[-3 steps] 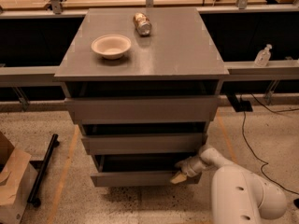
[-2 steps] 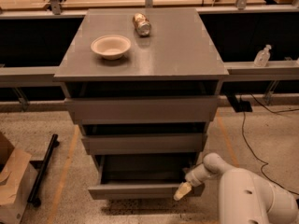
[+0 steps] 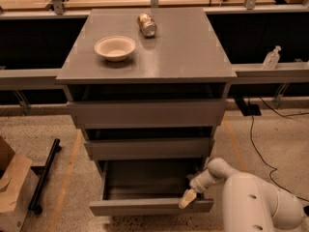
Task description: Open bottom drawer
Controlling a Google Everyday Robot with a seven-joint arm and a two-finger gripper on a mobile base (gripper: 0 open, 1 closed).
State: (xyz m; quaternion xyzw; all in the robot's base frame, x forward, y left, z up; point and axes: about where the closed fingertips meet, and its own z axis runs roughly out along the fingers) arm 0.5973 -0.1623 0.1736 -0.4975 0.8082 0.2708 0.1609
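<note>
The bottom drawer of the grey cabinet stands pulled out towards me, showing its plain grey box interior. My gripper is at the drawer's right front corner, its cream tip resting against the top edge of the drawer front. My white arm reaches in from the lower right. The two wider drawers above stay pushed in.
A cream bowl and a can lying on its side sit on the cabinet top. A cardboard box and a black bar lie on the floor at left. Cables run across the floor at right.
The bottom drawer has slid further out towards me, and my gripper has moved down and forward with its front edge.
</note>
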